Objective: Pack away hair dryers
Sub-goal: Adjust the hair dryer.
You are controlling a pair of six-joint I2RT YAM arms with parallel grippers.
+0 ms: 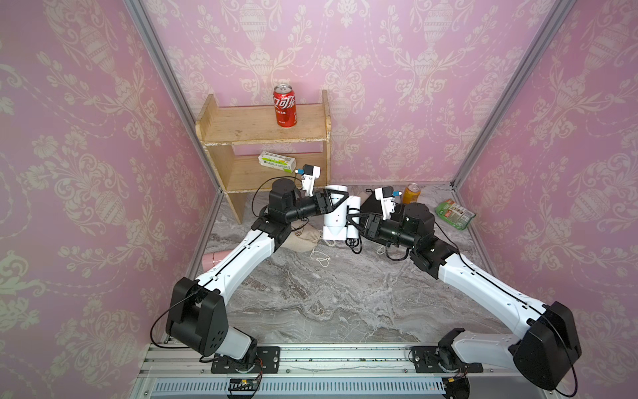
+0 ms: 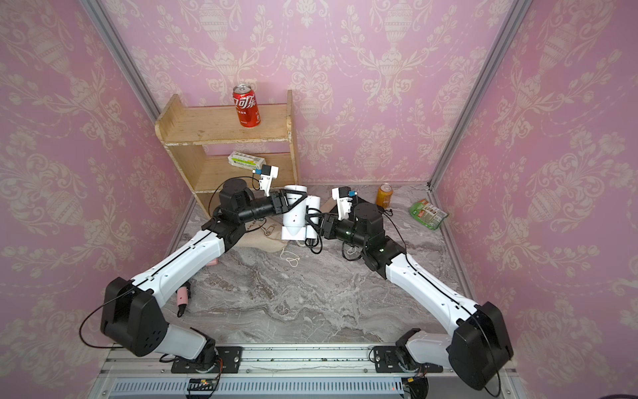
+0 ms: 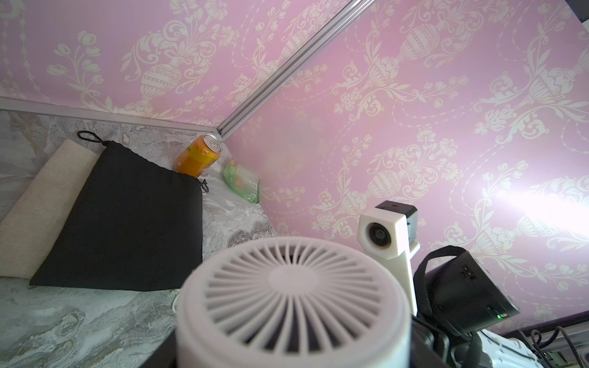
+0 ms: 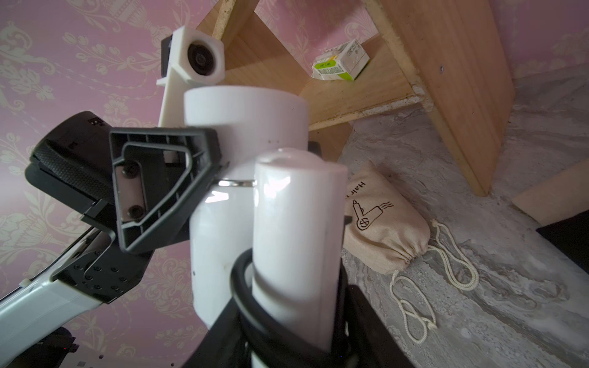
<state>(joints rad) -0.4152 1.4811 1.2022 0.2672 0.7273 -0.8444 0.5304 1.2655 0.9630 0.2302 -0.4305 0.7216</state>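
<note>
At nine o'clock on the marble-patterned table (image 1: 328, 297), half under the left arm (image 1: 241, 255): pale pink dryer (image 2: 182, 296), smooth plastic, lying flat. At eleven, beige pouch (image 4: 382, 229), coarse woven cloth, bulging, gathered at the mouth, cream cords trailing.

Left gripper (image 1: 340, 202) clamped across the barrel of the white hair dryer (image 1: 334, 221), carried toward twelve and apparently clear of the table. Glossy, rounded, slippery-looking shell; round ribbed grille (image 3: 293, 286) on one end.

Right gripper (image 1: 357, 222) partly spread, jaws flanking the folded handle (image 4: 296, 223) and its black cord (image 4: 242, 286); cannot tell whether biting yet. Best to close squarely on the handle, trap the cord loop too, and hold the barrel grip firm until sure of the handle.

At one o'clock, black pouch (image 3: 127, 223): flat, matt, soft.
</note>
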